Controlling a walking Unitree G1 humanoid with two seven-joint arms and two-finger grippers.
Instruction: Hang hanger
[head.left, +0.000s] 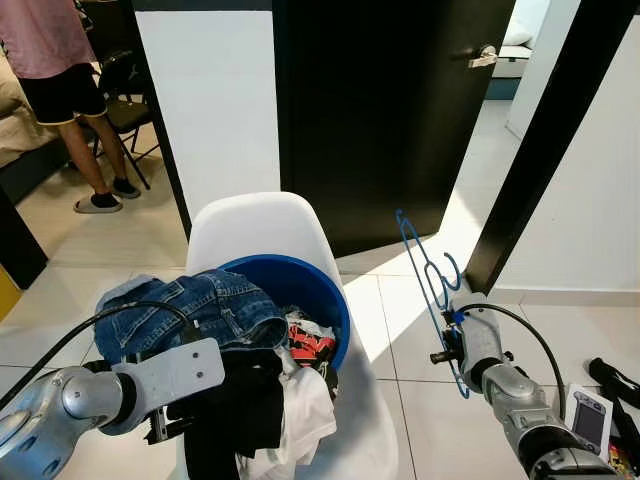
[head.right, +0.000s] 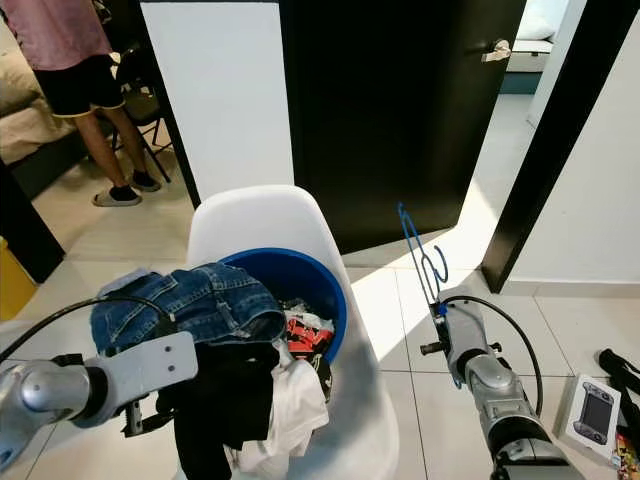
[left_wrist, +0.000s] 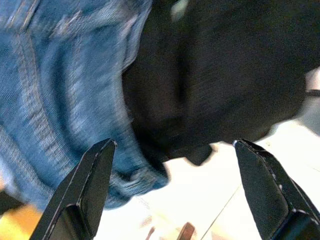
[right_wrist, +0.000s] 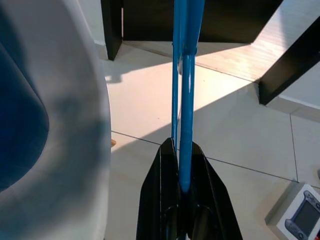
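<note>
A thin blue wire hanger stands upright to the right of the white chair. My right gripper is shut on its lower bar, with the wire running up from between the black fingers. My left arm reaches in low beside a blue laundry basket on the chair seat. The left gripper is open, its fingers wide apart and holding nothing, right in front of blue jeans and a black garment.
The basket overflows with jeans, black cloth, a white garment and a red item. A black door stands behind the chair. A person stands at the far left. A handheld device lies on the tiled floor at right.
</note>
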